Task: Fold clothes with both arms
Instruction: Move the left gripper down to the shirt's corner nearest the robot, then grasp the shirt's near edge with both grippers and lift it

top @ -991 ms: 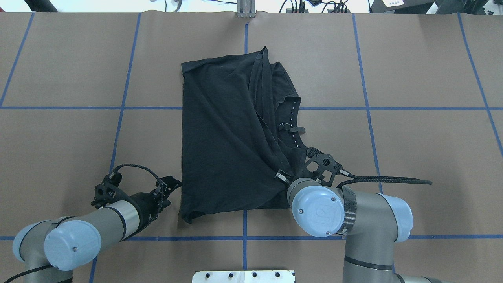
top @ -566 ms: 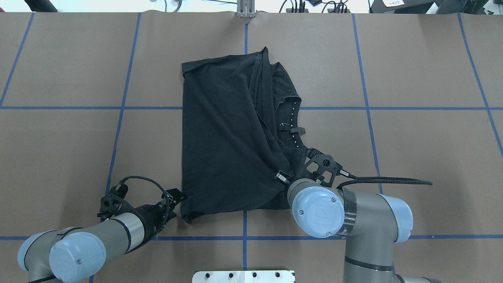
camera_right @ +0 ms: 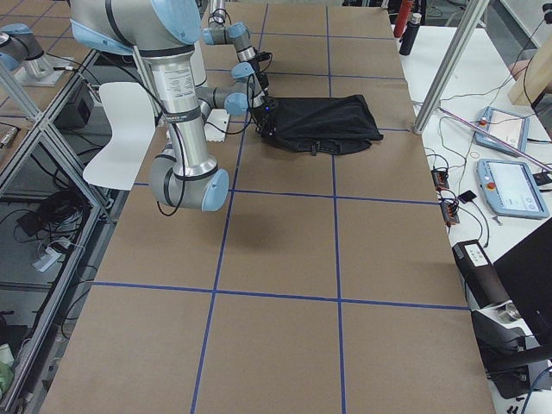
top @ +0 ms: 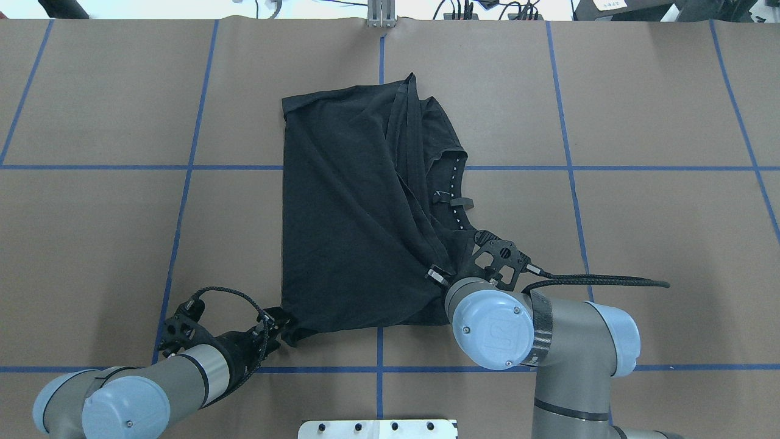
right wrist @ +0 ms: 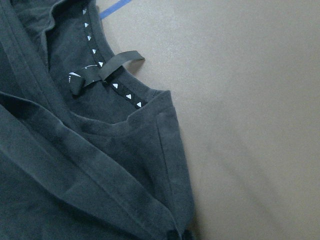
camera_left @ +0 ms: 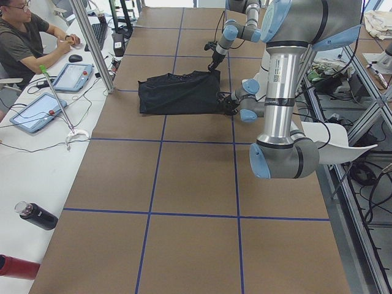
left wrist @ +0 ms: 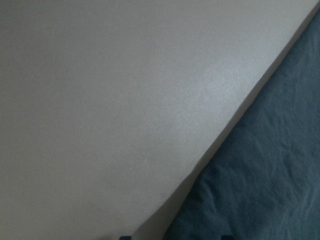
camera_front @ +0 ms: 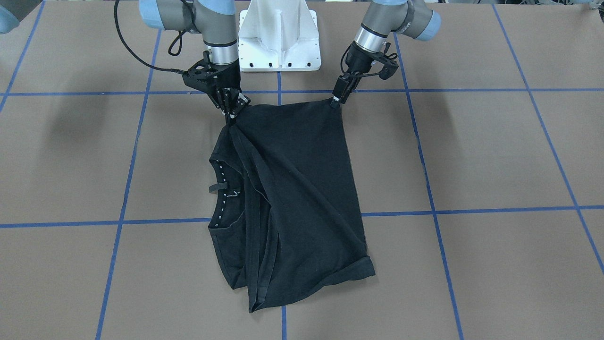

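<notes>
Left hand (top: 281, 322) is closing on the near left corner of the black T-shirt (top: 347, 213), which lies mid-tabletop (top: 640, 213), already doubled lengthwise into a rumpled panel. The right hand (top: 440, 277) is clamped on the bunched folds at the near right corner, beside the exposed collar. The lengthwise fold looks done and a cross fold appears to remain. The only containers in sight, a black bottle (camera_left: 37, 215) and a red bottle (camera_left: 15, 267) on the white side tabletop (camera_left: 37, 159), hide their contents.
</notes>
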